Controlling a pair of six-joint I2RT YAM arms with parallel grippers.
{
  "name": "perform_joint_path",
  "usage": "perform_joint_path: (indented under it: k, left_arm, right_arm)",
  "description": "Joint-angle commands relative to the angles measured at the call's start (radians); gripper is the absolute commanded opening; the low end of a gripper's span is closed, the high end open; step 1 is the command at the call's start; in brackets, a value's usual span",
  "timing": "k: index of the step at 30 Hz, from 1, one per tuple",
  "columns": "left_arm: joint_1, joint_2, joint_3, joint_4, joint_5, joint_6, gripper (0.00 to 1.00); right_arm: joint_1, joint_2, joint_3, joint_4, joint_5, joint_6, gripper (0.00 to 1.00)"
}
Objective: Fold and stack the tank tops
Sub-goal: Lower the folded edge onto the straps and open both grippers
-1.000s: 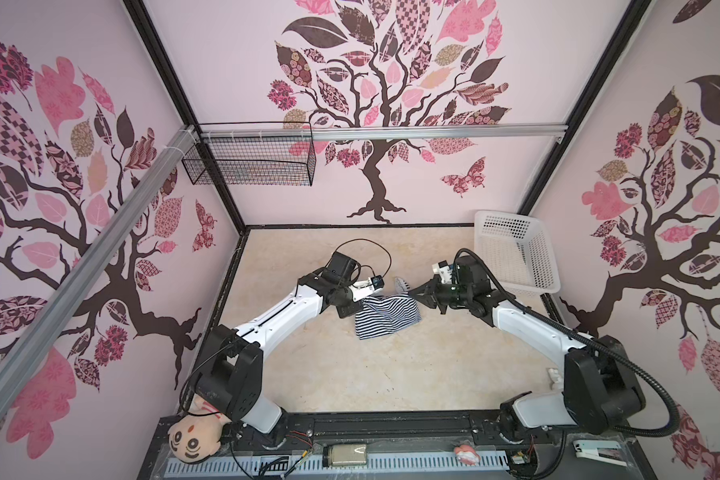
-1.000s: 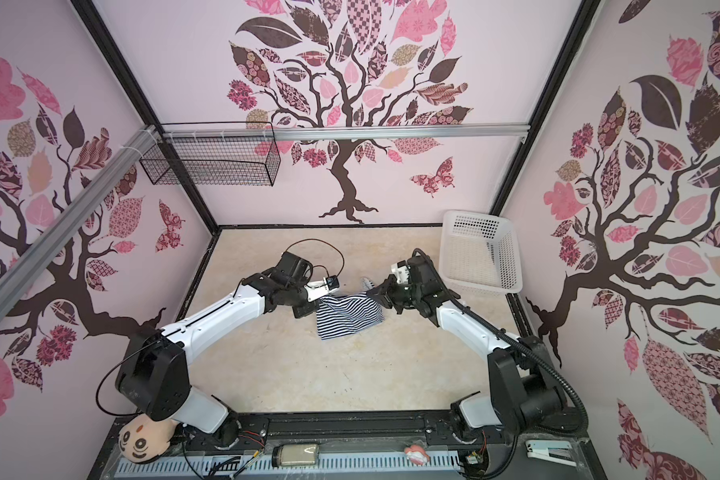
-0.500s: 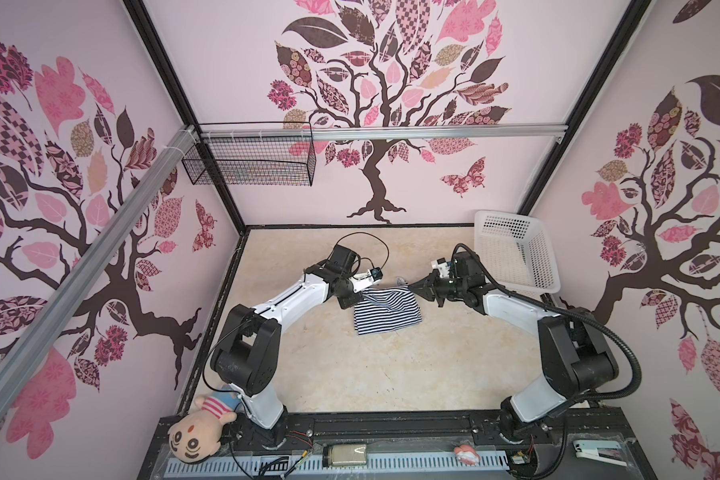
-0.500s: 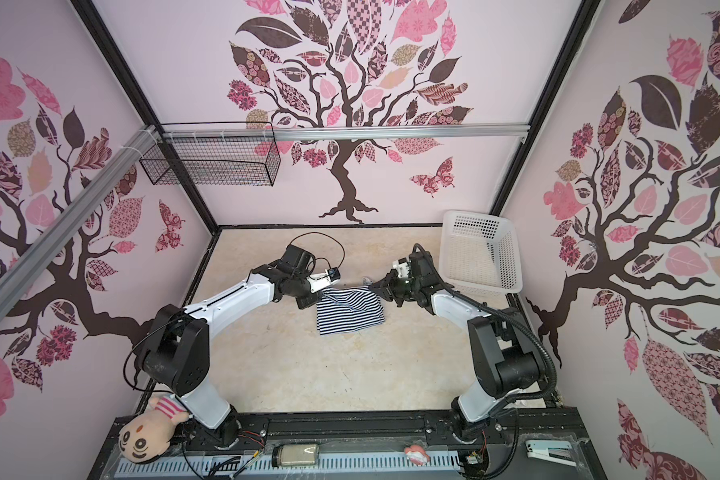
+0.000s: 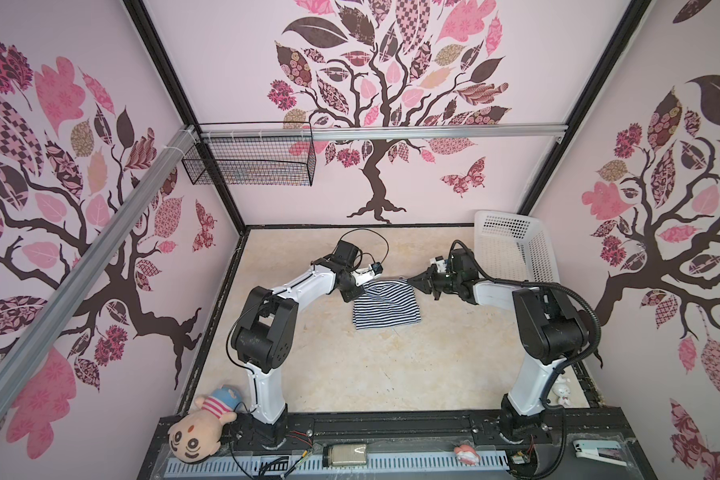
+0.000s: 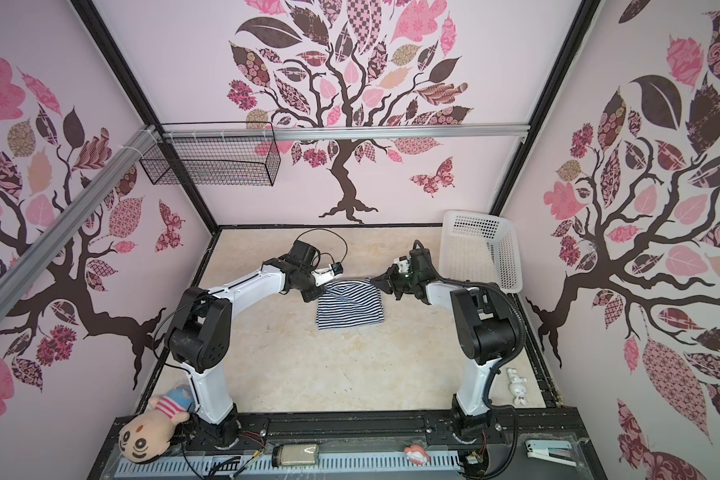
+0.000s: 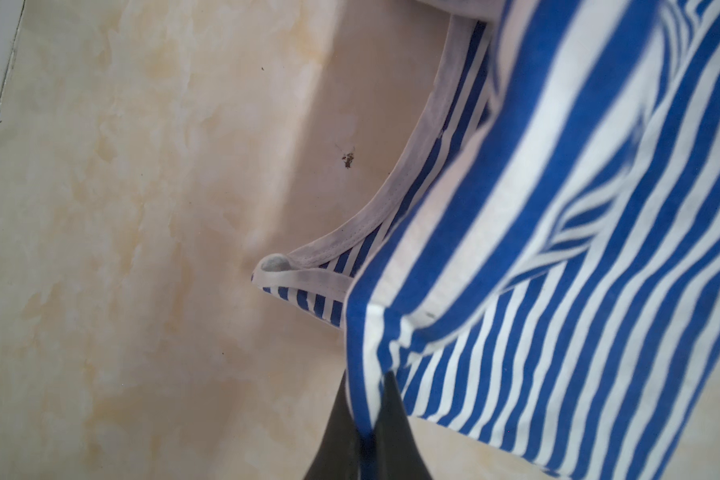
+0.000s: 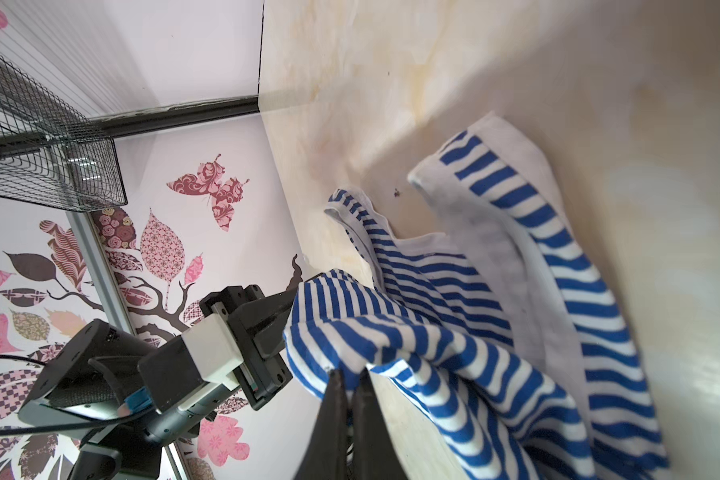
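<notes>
Grips the striped tank top with the left end effector, shut tight on one far corner, and the right end effector, shut on the other. Holds both corners up, likely to keep the fold even. Leaves the rest flat on the table.

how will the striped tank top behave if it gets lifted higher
Probably floppy: the tank top drapes and creases between the left gripper and right gripper. Likely light, since two small pinches hold its edge up. Its loose strap may dangle.

Beige tabletop w/ tank top, basket, sm. figurine.
</notes>
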Motion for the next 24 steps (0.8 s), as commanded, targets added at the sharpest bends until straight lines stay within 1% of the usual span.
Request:
perform_joint_path:
  k: [1, 6, 8, 9, 11, 13, 15, 18, 19, 20, 21, 24]
  left_arm:
    - [0.011, 0.036, 0.038, 0.027, -0.004, -0.008, 0.08]
    - [0.022, 0.075, 0.064, 0.026, -0.015, -0.016, 0.08]
    - [0.024, 0.086, 0.066, 0.031, -0.029, -0.017, 0.09]
    - [0.024, 0.088, 0.068, 0.035, -0.035, -0.019, 0.10]
    - [0.025, 0.097, 0.070, 0.046, -0.051, -0.024, 0.14]
    - [0.027, 0.106, 0.072, 0.054, -0.071, -0.031, 0.20]
    - [0.028, 0.105, 0.069, 0.077, -0.096, -0.047, 0.31]
    - [0.037, 0.082, 0.059, 0.112, -0.118, -0.074, 0.36]
    - [0.043, 0.069, 0.056, 0.118, -0.119, -0.084, 0.42]
    - [0.048, 0.056, 0.050, 0.131, -0.126, -0.095, 0.45]
    - [0.053, 0.044, 0.045, 0.146, -0.133, -0.107, 0.46]
    - [0.069, -0.003, 0.025, 0.167, -0.141, -0.140, 0.47]
  right_arm:
    - [-0.014, 0.048, 0.035, 0.039, -0.016, 0.011, 0.06]
    - [-0.019, 0.101, 0.069, 0.025, -0.014, 0.003, 0.08]
    - [-0.020, 0.115, 0.093, -0.016, 0.000, -0.022, 0.10]
    - [-0.021, 0.119, 0.102, -0.034, 0.009, -0.033, 0.13]
    - [-0.021, 0.130, 0.123, -0.070, 0.024, -0.056, 0.27]
    - [-0.022, 0.141, 0.135, -0.079, 0.028, -0.061, 0.29]
    - [-0.023, 0.143, 0.143, -0.089, 0.038, -0.068, 0.29]
    - [-0.024, 0.119, 0.147, -0.124, 0.058, -0.095, 0.29]
    - [-0.024, 0.101, 0.141, -0.130, 0.066, -0.102, 0.29]
    - [-0.024, 0.080, 0.137, -0.147, 0.079, -0.113, 0.29]
    - [-0.022, 0.059, 0.136, -0.171, 0.094, -0.129, 0.30]
    - [-0.018, -0.021, 0.127, -0.254, 0.157, -0.195, 0.40]
